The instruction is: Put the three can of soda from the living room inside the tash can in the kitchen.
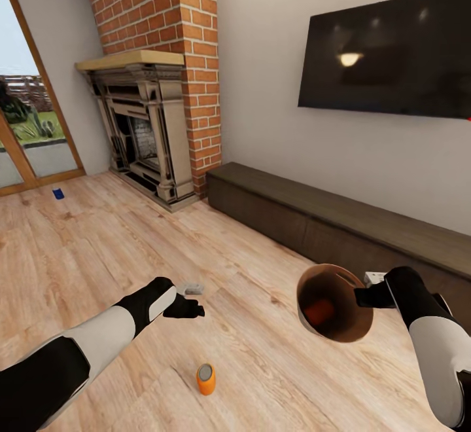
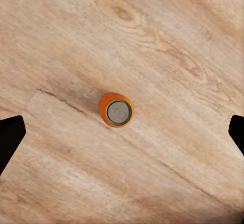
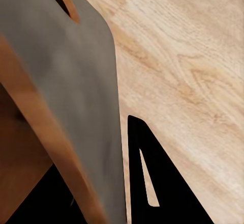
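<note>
Orange soda can stands upright on pale wood-plank floor; left gripper spread wide above it. Right gripper clamps the grey, tan-lined trash can rim; brick fireplace behind.

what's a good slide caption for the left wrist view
Open left gripper poised above an upright orange soda can on the pale wood floor.

The head camera is looking forward and down across the wood floor toward the fireplace. The left wrist camera is facing straight down over the orange can, sharing it with the head view. The right wrist camera is pressing close against the bin.
</note>
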### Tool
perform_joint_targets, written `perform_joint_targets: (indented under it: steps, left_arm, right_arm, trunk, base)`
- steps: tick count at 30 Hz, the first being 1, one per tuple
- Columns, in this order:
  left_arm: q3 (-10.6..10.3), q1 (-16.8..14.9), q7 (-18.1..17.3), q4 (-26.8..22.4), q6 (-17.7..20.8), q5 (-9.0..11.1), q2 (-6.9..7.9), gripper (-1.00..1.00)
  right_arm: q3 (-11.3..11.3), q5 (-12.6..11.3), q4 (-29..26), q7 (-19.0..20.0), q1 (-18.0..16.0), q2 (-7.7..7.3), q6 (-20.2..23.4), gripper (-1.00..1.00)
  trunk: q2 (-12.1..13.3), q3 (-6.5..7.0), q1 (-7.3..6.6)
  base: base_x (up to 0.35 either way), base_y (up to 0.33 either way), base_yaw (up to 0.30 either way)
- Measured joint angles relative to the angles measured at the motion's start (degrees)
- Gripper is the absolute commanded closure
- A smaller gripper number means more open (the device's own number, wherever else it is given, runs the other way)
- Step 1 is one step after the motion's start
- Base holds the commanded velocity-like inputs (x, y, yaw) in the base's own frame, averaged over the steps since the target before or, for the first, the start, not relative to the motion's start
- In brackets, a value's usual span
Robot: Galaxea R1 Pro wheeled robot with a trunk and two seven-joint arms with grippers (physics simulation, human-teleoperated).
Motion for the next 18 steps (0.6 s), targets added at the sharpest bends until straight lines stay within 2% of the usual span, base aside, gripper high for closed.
perform_joint_targets:
  steps: [11, 18]
  left_arm:
    - [-0.02, 0.0, -0.13, 0.0, 0.23, -0.12, -0.08, -1.0]
    - [-0.01, 0.0, -0.09, -0.09, -0.03, -0.18, -0.11, -1.0]
  right_arm:
    - [0.14, 0.0, -0.08, -0.01, 0.0, 0.43, 0.0, 1.0]
    - [0.15, 0.22, -0.02, -0.09, 0.04, 0.85, -0.05, 1.0]
  trunk:
    - [-4.41, -1.98, 2.42]
    - [-4.43, -1.98, 2.42]
  base:
    - [0.0, 0.0, 0.0]
    - [0.032, 0.015, 0.0]
